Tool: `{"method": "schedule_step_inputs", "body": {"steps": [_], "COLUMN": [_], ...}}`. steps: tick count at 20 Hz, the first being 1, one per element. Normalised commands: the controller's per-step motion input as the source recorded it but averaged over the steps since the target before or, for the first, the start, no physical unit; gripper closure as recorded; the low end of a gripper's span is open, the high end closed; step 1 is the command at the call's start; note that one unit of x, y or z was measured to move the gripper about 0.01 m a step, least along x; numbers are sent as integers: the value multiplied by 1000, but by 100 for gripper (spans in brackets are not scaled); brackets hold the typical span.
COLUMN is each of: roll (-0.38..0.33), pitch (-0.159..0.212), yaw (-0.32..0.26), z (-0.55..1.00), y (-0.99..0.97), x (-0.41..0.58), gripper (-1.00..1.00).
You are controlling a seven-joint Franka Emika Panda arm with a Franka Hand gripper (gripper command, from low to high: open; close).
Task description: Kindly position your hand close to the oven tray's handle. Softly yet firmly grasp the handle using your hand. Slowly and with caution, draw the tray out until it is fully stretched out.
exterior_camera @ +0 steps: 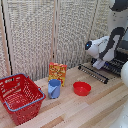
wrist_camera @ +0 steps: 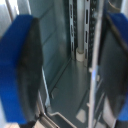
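The oven's open door, with a dark edge bar, sticks out over the wooden table at the exterior view's right. The white arm hides most of the oven. My hand (exterior_camera: 98,63) hangs at the tray's front edge, at the oven's mouth. In the wrist view the hand (wrist_camera: 70,67) is open, its two blue fingers (wrist_camera: 22,70) far apart and framing the grey oven interior. A thin silvery bar (wrist_camera: 93,60) runs between the fingers, close to one of them. Neither finger visibly touches it.
On the table stand a red bowl (exterior_camera: 82,88), a blue cup (exterior_camera: 54,88), an orange box (exterior_camera: 57,73) and a large red basket (exterior_camera: 19,97) at the exterior view's left. A slatted screen (exterior_camera: 45,35) closes off the back.
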Motion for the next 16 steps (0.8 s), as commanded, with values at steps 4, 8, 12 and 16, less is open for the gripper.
{"method": "schedule_step_inputs", "body": {"steps": [4,8,12,16], "roll": [17,78,24,0], "pitch": [21,33,5,0], "yaw": [0,-28,-81,-99], "z": [92,183,364,653], "y": [-60,3,69,37], "x": [-114,-41,-2,0], "gripper": [100,100,100,100]}}
